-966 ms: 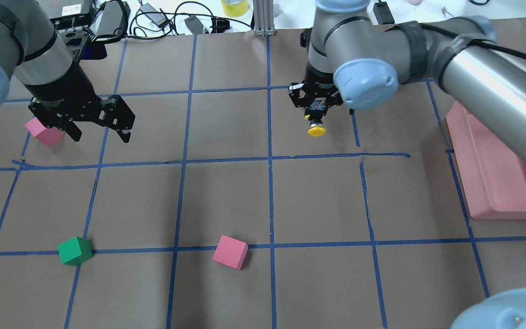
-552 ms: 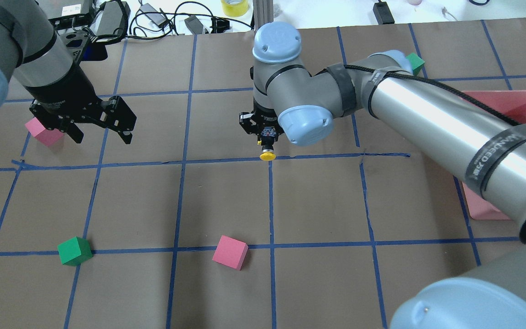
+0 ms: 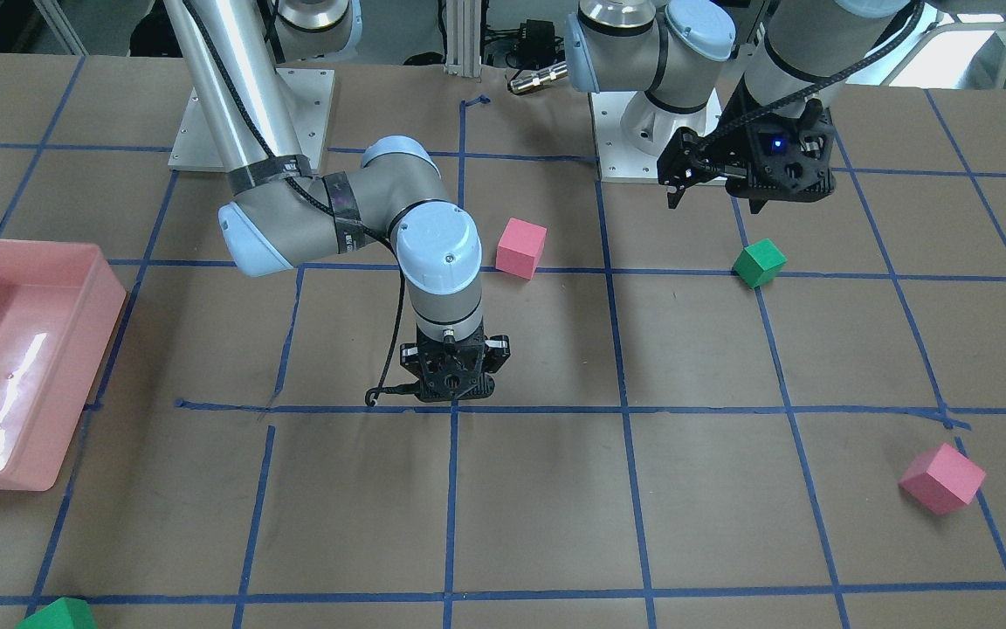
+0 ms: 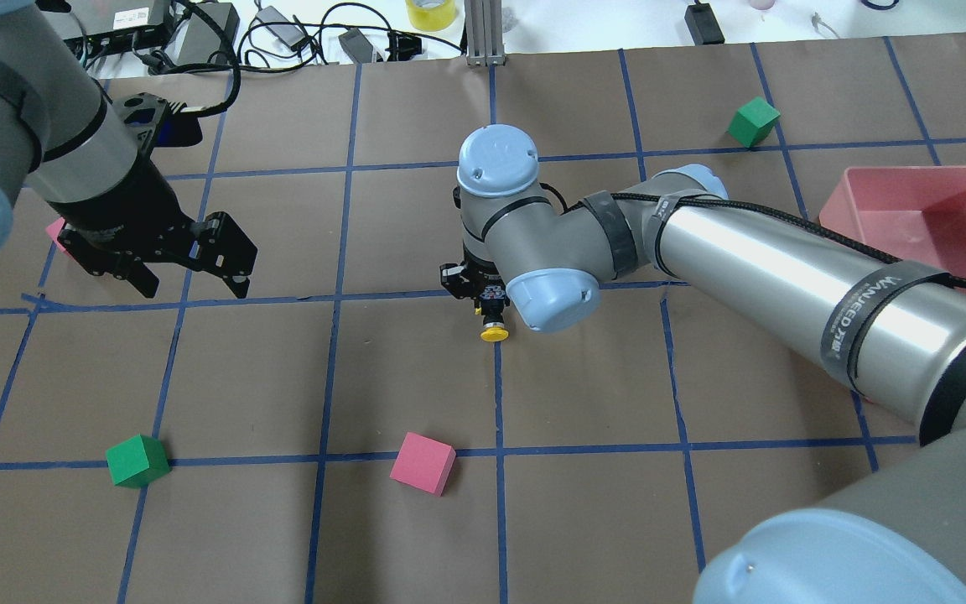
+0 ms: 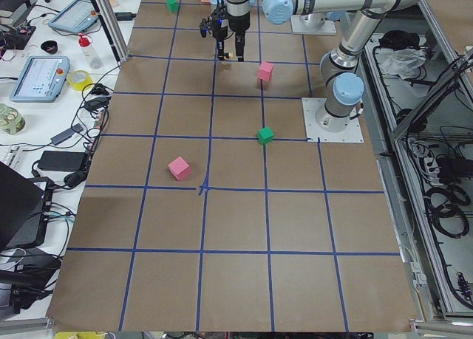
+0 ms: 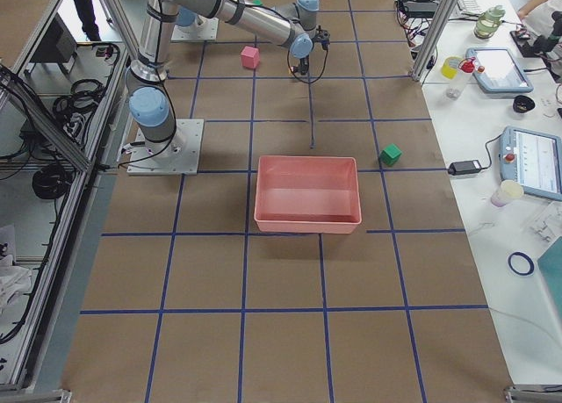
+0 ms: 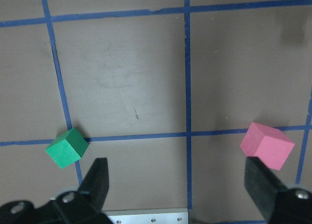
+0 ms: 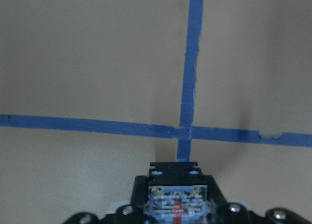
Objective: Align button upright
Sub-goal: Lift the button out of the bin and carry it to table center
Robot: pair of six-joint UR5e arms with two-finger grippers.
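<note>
My right gripper [image 4: 487, 295] is shut on the button [image 4: 494, 327] over the middle of the table, at a crossing of blue tape lines [image 8: 185, 132]. The yellow cap points down toward the table, and the grey-black base [image 8: 177, 197] sits between the jaws in the right wrist view. I cannot tell whether the cap touches the paper. In the front-facing view the right gripper [image 3: 454, 386] hides the button. My left gripper [image 4: 194, 287] is open and empty above the table's left side; it also shows in the front-facing view [image 3: 714, 203].
A green cube [image 4: 137, 460] and a pink cube [image 4: 423, 463] lie near the front. Another green cube [image 4: 753, 121] lies at the back right, and a pink cube [image 4: 54, 228] is half hidden by the left arm. A pink tray [image 4: 927, 210] stands at the right.
My right gripper has carried the button from the back right toward the middle tape crossing and lowered it. The left gripper has shifted slightly toward the front.
</note>
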